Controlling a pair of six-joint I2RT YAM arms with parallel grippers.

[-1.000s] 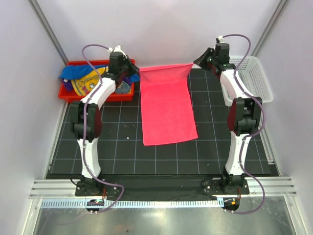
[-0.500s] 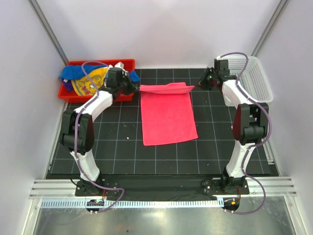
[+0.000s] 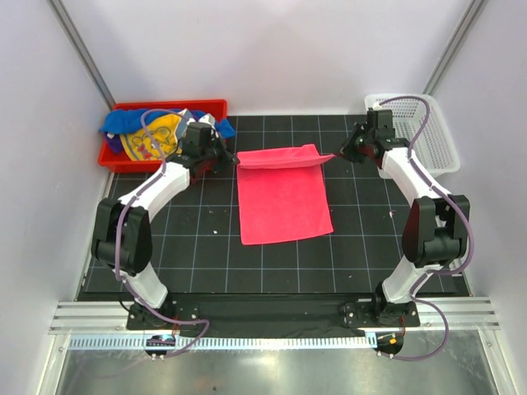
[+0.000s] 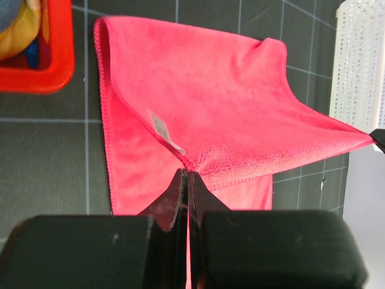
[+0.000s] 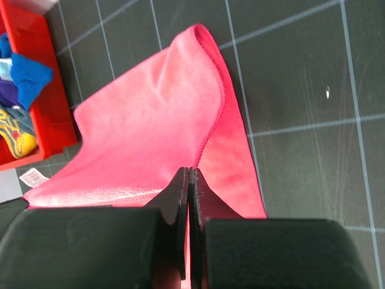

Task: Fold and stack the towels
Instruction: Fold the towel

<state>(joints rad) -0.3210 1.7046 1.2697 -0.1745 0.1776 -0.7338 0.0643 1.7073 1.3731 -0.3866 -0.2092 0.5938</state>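
Observation:
A hot pink towel (image 3: pixel 282 197) lies on the black grid mat, its far edge lifted and folded toward me. My left gripper (image 3: pixel 230 155) is shut on the far left corner of the pink towel (image 4: pixel 198 108). My right gripper (image 3: pixel 338 156) is shut on its far right corner, seen in the right wrist view (image 5: pixel 150 138). The towel's far end hangs taut between both grippers well above the flat part. More towels, blue, yellow-orange and purple (image 3: pixel 144 132), sit in the red bin.
The red plastic bin (image 3: pixel 162 106) stands at the far left, also in the left wrist view (image 4: pixel 57 54) and right wrist view (image 5: pixel 24 60). A white mesh basket (image 3: pixel 428 136) stands at the far right. The black mat (image 3: pixel 280 267) lies in front.
Both grippers have lowered and come toward me with the towel's far edge, from high at the back to a little lower, still well above the towel, laying a fold.

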